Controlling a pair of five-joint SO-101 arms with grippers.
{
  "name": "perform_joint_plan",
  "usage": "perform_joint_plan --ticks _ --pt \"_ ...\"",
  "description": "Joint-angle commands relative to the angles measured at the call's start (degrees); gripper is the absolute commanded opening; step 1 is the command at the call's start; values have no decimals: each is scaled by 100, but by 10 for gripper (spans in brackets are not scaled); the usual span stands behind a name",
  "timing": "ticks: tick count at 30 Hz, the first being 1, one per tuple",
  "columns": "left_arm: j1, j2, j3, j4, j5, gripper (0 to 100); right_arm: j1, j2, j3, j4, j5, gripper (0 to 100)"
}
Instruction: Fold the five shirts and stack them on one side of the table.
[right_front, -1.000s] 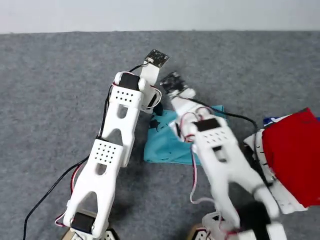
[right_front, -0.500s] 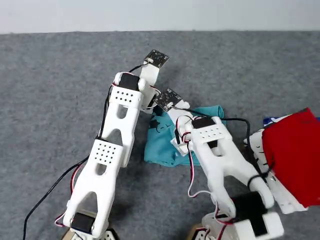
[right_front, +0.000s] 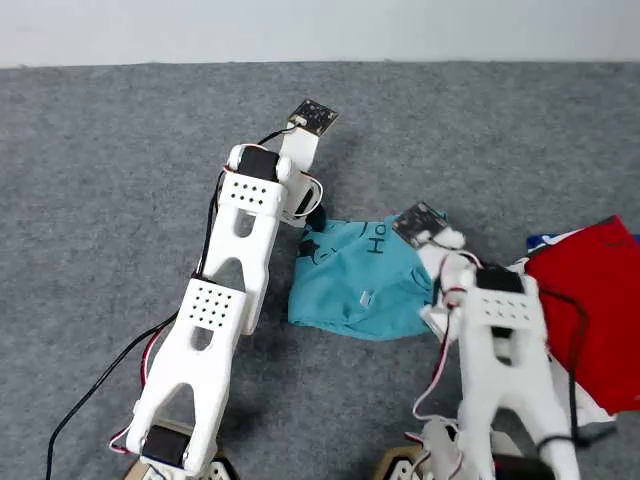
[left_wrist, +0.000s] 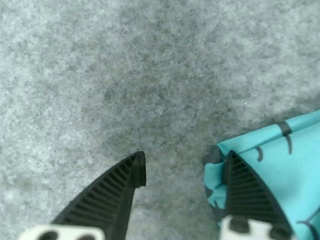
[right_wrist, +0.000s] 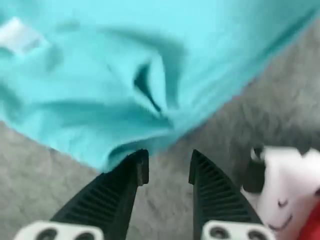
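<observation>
The teal shirt lies rumpled at mid-frame on the bench, so the left hand, spread at its corner, should pinch the hem cleanly while the right hand, slightly parted and empty, smooths the lower edge.

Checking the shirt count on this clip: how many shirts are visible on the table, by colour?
teal shirt: 1
red shirt: 1
white patterned shirt: 1
blue garment, only an edge showing behind the red: 1
Total: 4 visible
</observation>
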Motion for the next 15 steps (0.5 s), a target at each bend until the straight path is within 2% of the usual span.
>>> perform_joint_plan --ticks 1,6,9,12,15 --pt "-123 53 -303 -18 -18 239 444 -734 26 57 176 136" --pt "-123 53 -303 -18 -18 239 980 -1991 18 75 158 136" --pt "-123 53 -303 -18 -18 239 1007 -2369 -97 66 -466 139" --pt "-123 53 -303 -18 -18 239 189 -2035 -220 -84 -1327 139" --pt "-123 53 -303 -18 -18 239 -831 -1332 -334 -804 -1881 139"
